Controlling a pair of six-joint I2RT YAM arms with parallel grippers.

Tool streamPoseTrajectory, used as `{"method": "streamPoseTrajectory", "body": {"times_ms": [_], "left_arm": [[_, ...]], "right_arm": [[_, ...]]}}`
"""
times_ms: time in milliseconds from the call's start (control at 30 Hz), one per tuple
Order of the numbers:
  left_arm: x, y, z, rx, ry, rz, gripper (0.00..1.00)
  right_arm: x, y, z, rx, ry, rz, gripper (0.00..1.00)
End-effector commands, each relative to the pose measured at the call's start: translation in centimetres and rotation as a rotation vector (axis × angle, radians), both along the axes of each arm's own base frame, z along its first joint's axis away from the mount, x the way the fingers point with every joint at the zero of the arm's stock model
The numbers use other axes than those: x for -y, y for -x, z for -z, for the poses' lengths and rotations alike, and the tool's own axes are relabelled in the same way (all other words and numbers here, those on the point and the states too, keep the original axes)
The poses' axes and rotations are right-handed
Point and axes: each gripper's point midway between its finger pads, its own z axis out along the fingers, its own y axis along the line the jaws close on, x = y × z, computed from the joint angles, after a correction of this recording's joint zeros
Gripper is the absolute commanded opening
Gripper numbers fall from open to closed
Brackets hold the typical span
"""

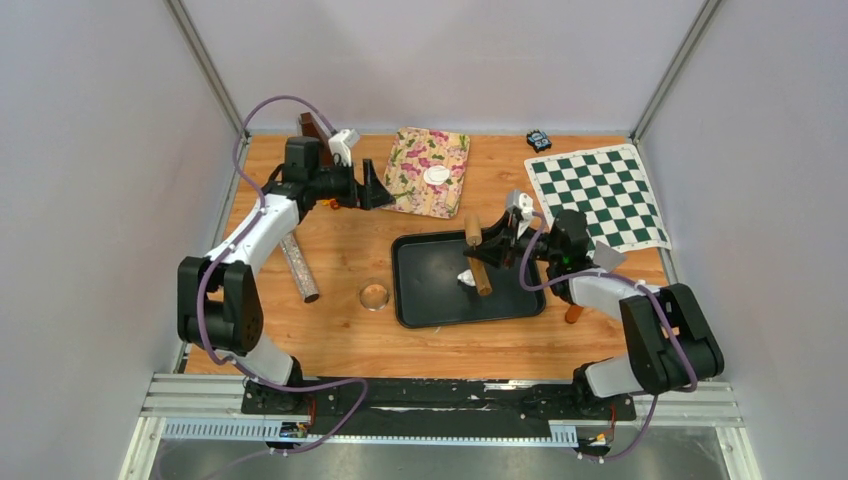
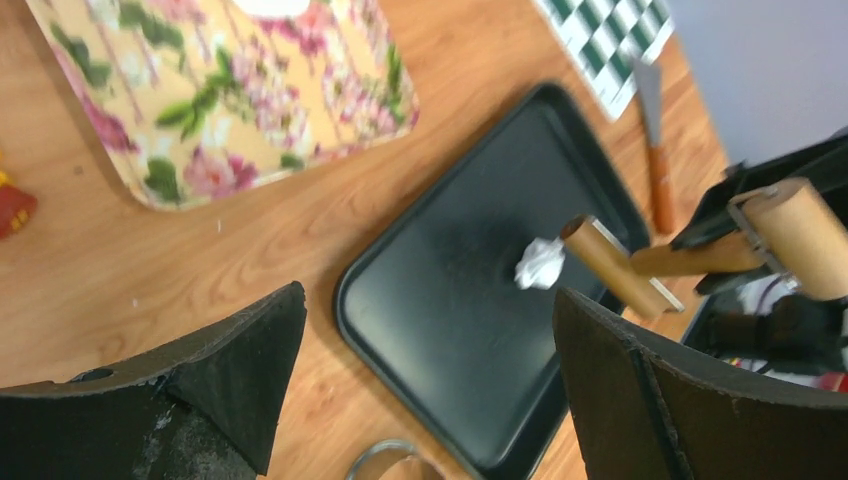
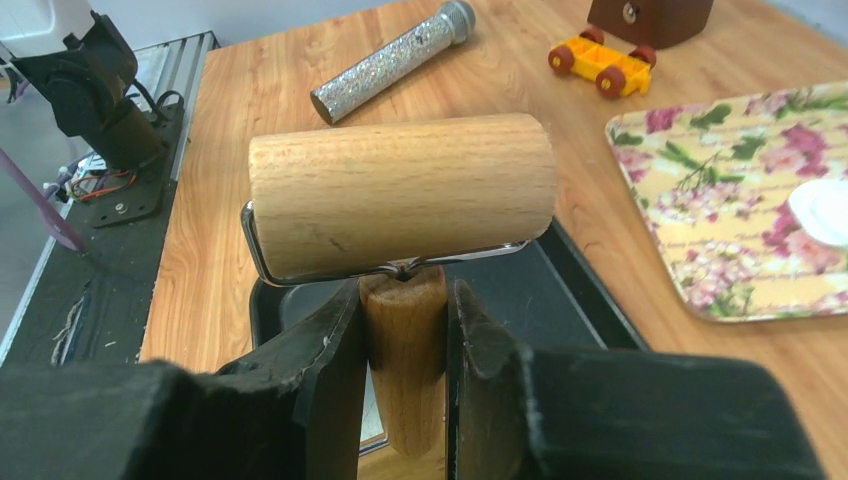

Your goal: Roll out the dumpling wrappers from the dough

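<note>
Two claws: left claw (image 1: 378, 189) spread wide beside flowered tray (image 1: 455, 152), right claw (image 3: 403, 300) pinching roller (image 3: 400, 190) by handle over black tray (image 1: 428, 292).

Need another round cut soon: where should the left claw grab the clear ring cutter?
Probably by its rim, coming straight down: the ring cutter sits flat on the table, opening upward, so its thin wall offers opposite sides. The left claw is open and empty.
</note>
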Motion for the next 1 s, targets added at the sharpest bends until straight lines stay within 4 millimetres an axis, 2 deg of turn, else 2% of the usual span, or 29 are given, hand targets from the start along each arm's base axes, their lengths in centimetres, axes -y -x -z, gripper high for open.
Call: {"method": "streamPoseTrajectory", "body": {"times_ms": [0, 100, 300, 433, 700, 967], "left_arm": [[-1.2, 1.4, 5.3, -0.009, -0.203, 0.058, 1.0], [-0.9, 1.4, 6.5, -0.016, -0.242, 0.066, 1.0], [1.4, 2.6, 8.5, 0.014, -0.346, 0.124, 1.0], [2.7, 3.5, 9.5, 0.037, -0.402, 0.17, 1.0], [3.0, 3.9, 10.6, 0.007, -0.412, 0.191, 1.0], [3.9, 4.8, 11.8, -0.007, -0.437, 0.242, 0.95]], "right_arm": [[-0.2, 0.9, -0.5, 0.067, -0.046, -0.025, 0.0], [-0.1, 0.8, 0.0, 0.061, -0.063, -0.005, 0.0], [-0.3, 0.1, 1.0, 0.077, -0.084, 0.027, 0.0], [-0.6, 0.4, 2.2, 0.088, -0.085, 0.024, 0.0], [-0.8, 0.4, 4.0, 0.053, -0.068, 0.02, 0.0], [-1.1, -0.3, 5.4, 0.038, -0.047, 0.054, 0.0]]}}
